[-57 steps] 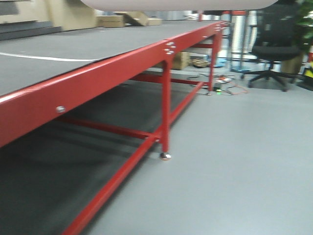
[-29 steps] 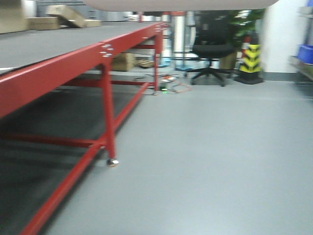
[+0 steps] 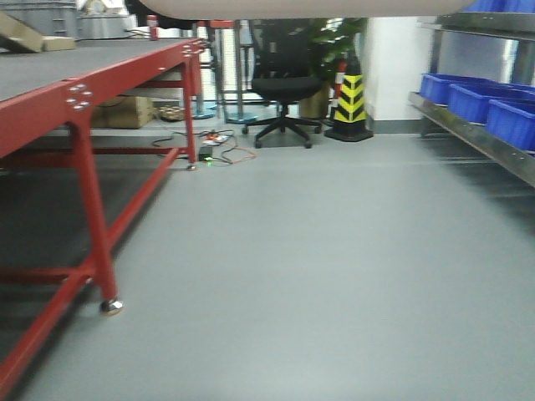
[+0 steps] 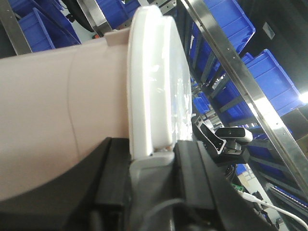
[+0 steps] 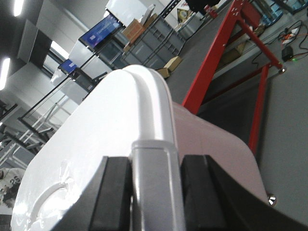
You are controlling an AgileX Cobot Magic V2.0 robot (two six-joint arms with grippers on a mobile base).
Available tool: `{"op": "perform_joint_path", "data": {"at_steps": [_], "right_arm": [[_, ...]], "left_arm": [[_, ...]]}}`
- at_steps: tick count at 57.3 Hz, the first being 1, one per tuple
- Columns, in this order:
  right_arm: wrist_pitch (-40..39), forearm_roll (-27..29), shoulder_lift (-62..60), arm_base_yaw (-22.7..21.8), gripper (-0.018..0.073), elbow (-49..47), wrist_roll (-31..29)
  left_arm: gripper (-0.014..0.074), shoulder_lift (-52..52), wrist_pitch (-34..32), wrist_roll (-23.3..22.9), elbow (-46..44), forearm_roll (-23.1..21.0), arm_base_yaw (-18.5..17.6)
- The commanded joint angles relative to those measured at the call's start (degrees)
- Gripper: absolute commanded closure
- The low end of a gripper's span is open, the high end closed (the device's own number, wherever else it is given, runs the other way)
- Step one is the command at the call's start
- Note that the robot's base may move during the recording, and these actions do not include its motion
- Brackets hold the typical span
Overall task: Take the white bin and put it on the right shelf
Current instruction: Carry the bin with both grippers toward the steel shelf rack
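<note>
White bin (image 4: 57,110), grabbed and held aloft, grey lid handles (image 5: 153,154) pinched between closed left gripper (image 4: 151,166) and right gripper (image 5: 156,192), over open floor (image 3: 318,251), right shelf (image 3: 476,140) near, placement not yet done.

Table (image 3: 50,125) left, bins (image 3: 468,98) on shelf (image 3: 478,142) right, chair (image 3: 284,83) beyond

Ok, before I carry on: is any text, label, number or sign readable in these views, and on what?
No text can be read in any view.
The blue panel far off in the right wrist view: lighter marks, too small and blurred to read.
The white bin and its lid: no label shows.
The striped cone: yellow and black bands only, no words.
</note>
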Motion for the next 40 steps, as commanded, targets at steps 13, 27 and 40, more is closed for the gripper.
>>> {"op": "perform_joint_path", "data": {"at_steps": [13,27,40], "right_arm": [[3.26,6.52,-1.67,0.57,0.0498,-2.11,-0.82],[3.26,6.52,-1.67,0.57,0.0498,-2.11,-0.82],[3.26,6.52,-1.67,0.57,0.0498,-2.11,-0.82]], "left_arm": [[0.0713,-2.96,12.01,0.41,-2.23,-7.59,-1.06],[0.0713,-2.96,12.01,0.41,-2.23,-7.59,-1.06],[0.0713,-2.96,11.98,0.41,-2.23,-7.59,-1.06]]}}
